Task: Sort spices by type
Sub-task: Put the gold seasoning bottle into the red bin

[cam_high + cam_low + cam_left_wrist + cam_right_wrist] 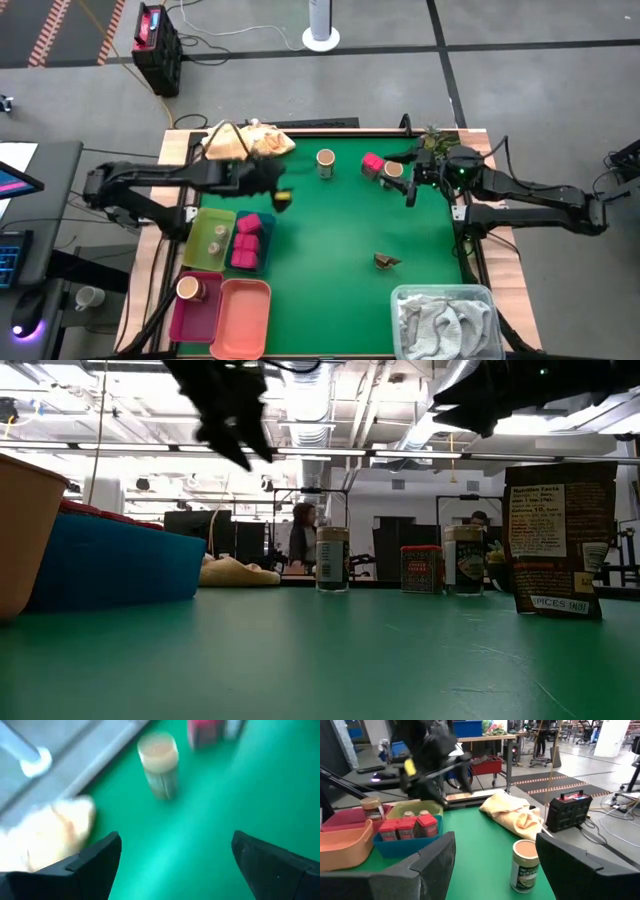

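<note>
Seen from above, the left gripper (281,196) hovers left of centre over the green table (330,240), jaws spread wide and empty. The right gripper (410,190) hangs at upper right, jaws also wide apart, holding nothing, just beside a tan-lidded round jar (393,171) and a pink-red blocky packet (372,163). Another tan-lidded jar (325,161) stands alone at upper centre. More pink-red packets (247,240) fill the blue bin (263,246) at lower left.

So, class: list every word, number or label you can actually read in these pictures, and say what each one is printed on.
"SPICES" on the white strip at the foot of the brown packet; the letters after it are unclear.
"10" in the packet's upper label panel, likely; the rest is too small.
Tan-lidded jar label: blurred.
Red tin label: unreadable.
Binned red packets: illegible.
</note>
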Tool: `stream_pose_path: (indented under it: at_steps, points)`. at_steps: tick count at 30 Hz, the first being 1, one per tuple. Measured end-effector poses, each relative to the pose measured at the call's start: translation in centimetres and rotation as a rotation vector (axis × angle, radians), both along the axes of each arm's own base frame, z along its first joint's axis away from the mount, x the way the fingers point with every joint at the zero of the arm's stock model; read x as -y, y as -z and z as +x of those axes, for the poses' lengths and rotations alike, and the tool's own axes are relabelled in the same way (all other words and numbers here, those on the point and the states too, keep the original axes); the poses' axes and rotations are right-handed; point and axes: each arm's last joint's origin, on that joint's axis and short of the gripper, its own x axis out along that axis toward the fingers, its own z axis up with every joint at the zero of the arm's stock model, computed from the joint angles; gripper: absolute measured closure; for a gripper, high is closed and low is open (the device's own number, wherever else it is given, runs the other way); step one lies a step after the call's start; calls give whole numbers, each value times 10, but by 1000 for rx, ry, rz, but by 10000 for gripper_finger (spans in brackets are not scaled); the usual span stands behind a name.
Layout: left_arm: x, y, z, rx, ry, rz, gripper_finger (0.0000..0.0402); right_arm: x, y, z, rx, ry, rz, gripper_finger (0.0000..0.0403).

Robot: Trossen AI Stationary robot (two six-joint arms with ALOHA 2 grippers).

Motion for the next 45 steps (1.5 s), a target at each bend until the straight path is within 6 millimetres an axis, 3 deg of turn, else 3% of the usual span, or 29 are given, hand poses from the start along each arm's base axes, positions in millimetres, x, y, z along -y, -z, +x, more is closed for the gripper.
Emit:
stream_pose_path:
  at_steps: [6,16,21,30,33,37,42,45]
  points:
    - [-45,4,33,151,12,136,40,4,2,-2,-17,28,2,100]
    - [-99,85,95,166,83,139,40,9,4,-4,-39,55,9,100]
    - [-119,103,111,180,129,67,40,9,5,-4,-52,56,13,100]
    - [-132,127,124,152,125,20,42,9,6,-4,-64,56,18,100]
    - [-130,124,126,156,139,42,67,9,8,-4,-84,56,25,100]
    - [-129,119,126,157,146,51,143,9,9,-5,-92,55,28,100]
    - [-127,115,129,124,173,35,146,9,9,-5,-92,55,29,100]
    - [-117,103,127,66,218,-3,146,8,10,-5,-101,55,37,100]
